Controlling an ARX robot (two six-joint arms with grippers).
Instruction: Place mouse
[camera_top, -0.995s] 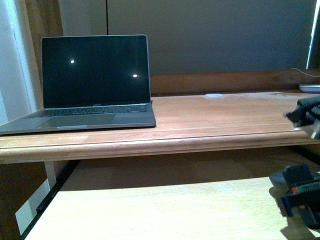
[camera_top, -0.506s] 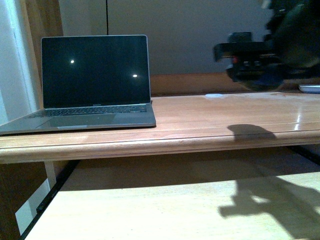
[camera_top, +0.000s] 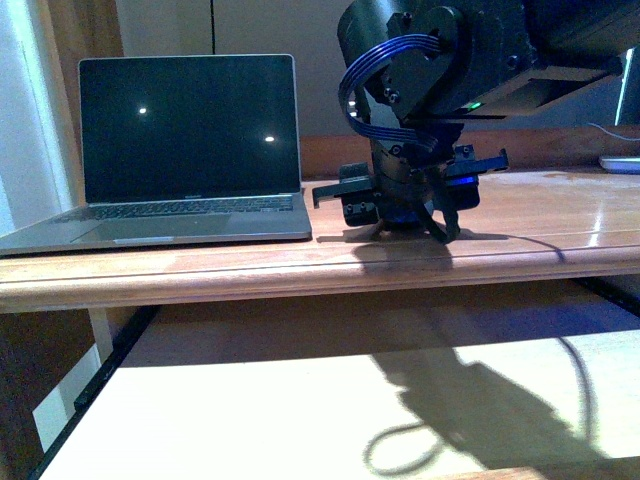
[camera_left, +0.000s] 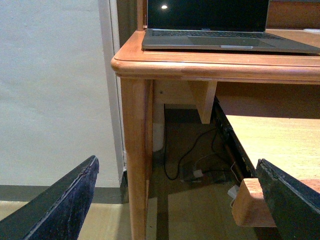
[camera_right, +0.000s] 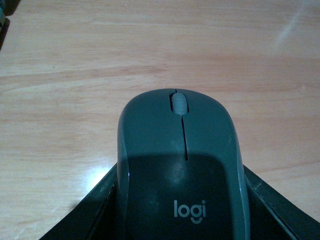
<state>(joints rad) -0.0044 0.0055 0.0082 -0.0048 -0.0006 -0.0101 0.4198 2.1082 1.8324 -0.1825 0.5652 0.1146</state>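
The mouse is dark grey with a scroll wheel and a "logi" logo, and it fills the right wrist view just over the wooden desk top. My right gripper is shut on the mouse, one black finger pressing each flank. In the front view the right gripper sits low on the desk, just right of the laptop, and hides the mouse. My left gripper hangs open and empty below desk height, near the desk leg.
The open laptop with its dark screen takes the left part of the desk. A light lower shelf runs beneath the desk edge. A white object lies at the far right back. Cables lie on the floor under the desk.
The right arm rose from the lower right edge of view, swung left across the desk and came down beside the laptop. The laptop has not moved.
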